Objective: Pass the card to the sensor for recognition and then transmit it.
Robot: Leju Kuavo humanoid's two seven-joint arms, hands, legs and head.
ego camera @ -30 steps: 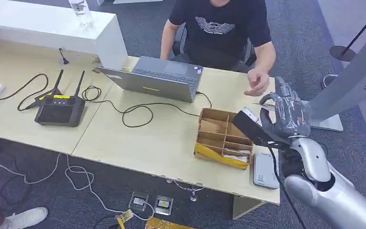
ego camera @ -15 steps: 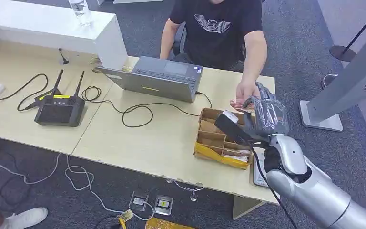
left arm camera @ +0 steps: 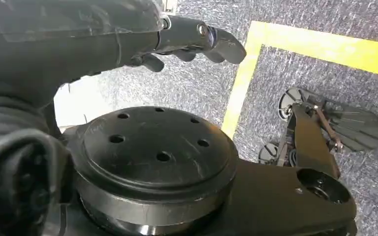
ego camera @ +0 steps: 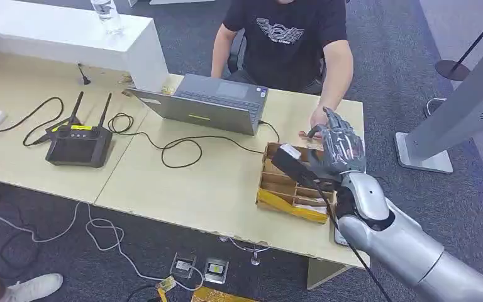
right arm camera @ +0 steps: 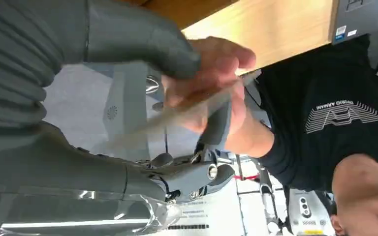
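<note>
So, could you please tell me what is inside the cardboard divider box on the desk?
The cardboard box shows wooden dividers with pale flat items in its near compartments. The right hand and its wrist camera cover the far right compartments, so those contents cannot be seen.

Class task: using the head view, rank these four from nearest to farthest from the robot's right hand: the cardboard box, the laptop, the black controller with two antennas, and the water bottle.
From the right hand:
1. Cardboard box, directly beside and partly under the hand.
2. Laptop, across the table by the person.
3. Controller, far along the table toward the robot's left.
4. Bottle, on the white counter at the far corner.
</note>
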